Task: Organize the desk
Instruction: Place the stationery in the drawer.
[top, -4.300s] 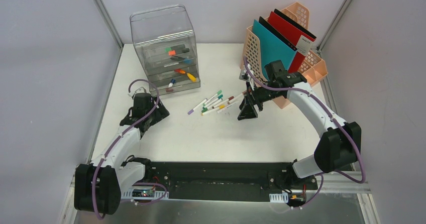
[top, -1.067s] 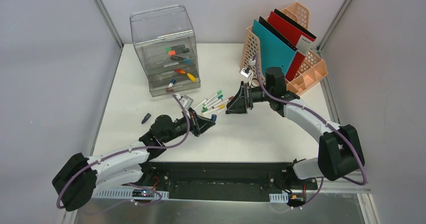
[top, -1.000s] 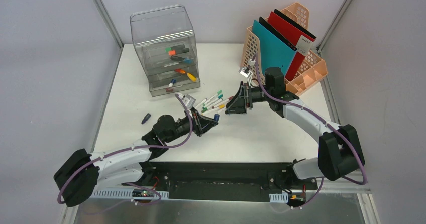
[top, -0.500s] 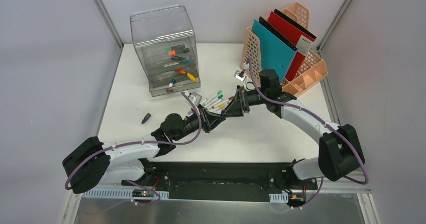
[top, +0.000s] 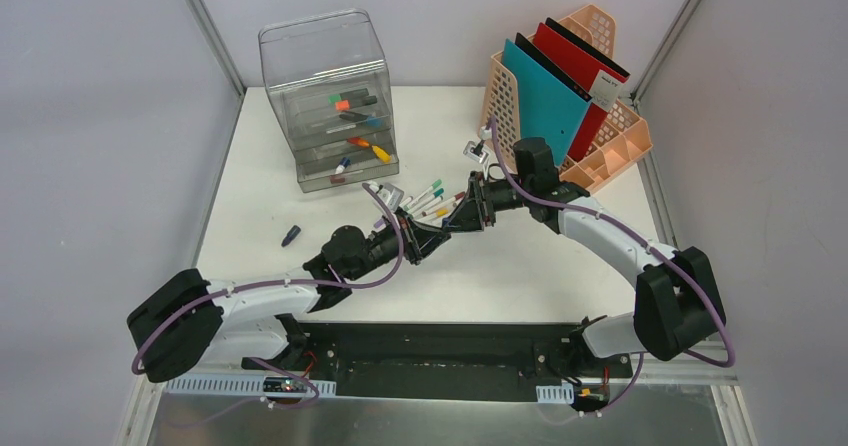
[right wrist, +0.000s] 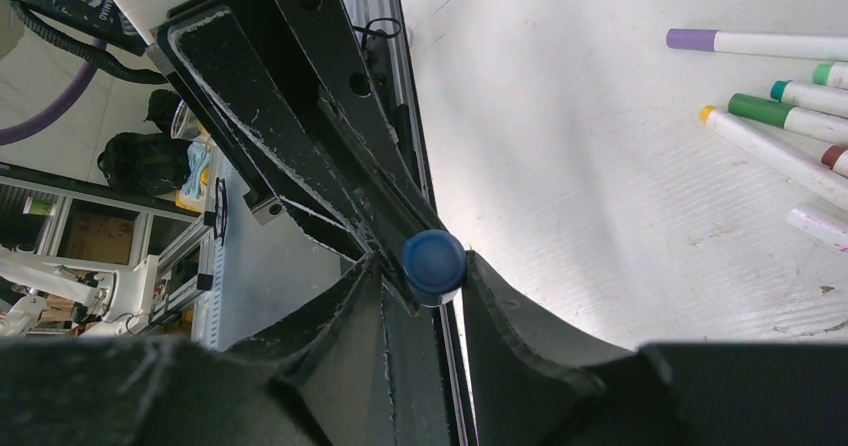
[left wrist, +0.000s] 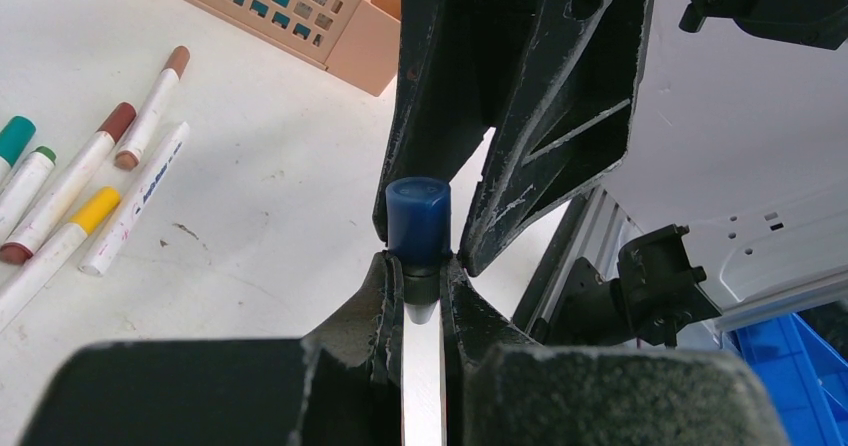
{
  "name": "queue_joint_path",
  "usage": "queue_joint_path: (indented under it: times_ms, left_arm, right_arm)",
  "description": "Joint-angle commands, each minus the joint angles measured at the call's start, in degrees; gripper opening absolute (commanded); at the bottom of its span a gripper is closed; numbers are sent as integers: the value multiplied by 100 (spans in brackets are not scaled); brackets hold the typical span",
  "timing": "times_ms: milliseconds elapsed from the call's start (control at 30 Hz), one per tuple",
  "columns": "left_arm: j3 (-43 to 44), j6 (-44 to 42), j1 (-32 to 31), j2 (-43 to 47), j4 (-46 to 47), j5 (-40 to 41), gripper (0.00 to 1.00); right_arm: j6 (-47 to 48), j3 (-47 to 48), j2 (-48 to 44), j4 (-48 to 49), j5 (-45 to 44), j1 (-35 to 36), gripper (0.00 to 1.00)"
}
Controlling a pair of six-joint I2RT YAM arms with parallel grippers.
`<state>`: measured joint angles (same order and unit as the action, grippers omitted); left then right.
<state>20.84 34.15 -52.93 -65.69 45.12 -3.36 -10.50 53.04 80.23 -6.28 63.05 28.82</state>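
A marker with a blue cap point(left wrist: 417, 211) is held above the white desk point(top: 300, 196), mid-table in the top view. My left gripper point(left wrist: 422, 266) is shut on its barrel just below the cap. My right gripper point(right wrist: 422, 262) meets it nose to nose and its fingers point(left wrist: 520, 166) close on either side of the blue cap point(right wrist: 434, 261), not yet gripping it. In the top view both grippers join at the marker point(top: 446, 228). Several loose markers point(top: 430, 201) lie on the desk just behind them.
A clear drawer box point(top: 325, 86) with markers inside stands at the back left. A peach organiser point(top: 600, 136) with teal, red and black folders is at the back right. A small dark cap point(top: 291, 234) lies at the left. The black rail point(top: 430, 356) runs along the near edge.
My left arm has carried the marker to the right, up to the right gripper. The right gripper is now around the blue cap and its jaws have narrowed towards it.
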Motion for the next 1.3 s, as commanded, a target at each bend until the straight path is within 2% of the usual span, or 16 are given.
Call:
queue_joint_path:
  times_ms: [0, 200, 400, 600, 633, 733, 800, 900, 1000, 1267]
  left_arm:
    - [254, 92, -54, -115, 322, -45, 0]
    - [261, 109, -66, -207, 392, -78, 0]
    - [263, 92, -63, -216, 376, -85, 0]
    - [263, 66, -68, -237, 374, -175, 0]
    - [259, 58, -62, -242, 374, -196, 0]
    - [239, 48, -63, -235, 368, -218, 0]
    - [231, 48, -67, -226, 353, -218, 0]
    - [219, 48, -67, -199, 315, -205, 0]
    - [210, 48, -64, -190, 300, -192, 0]
    - [212, 48, -60, -166, 261, -192, 0]
  right_arm:
    - [68, 277, -16, 39, 181, 63, 37]
    - [54, 282, -7, 37, 227, 65, 29]
    - [57, 302, 22, 32, 283, 64, 11]
    - [55, 328, 37, 11, 368, 63, 7]
    - [50, 336, 41, 4, 420, 67, 9]
    - [85, 405, 104, -92, 593, 61, 38]
    - [83, 434, 140, -133, 636, 60, 42]
    - [96, 443, 143, -151, 625, 58, 40]
    - [99, 437, 117, -150, 585, 59, 35]
    - [91, 436, 139, -152, 512, 67, 0]
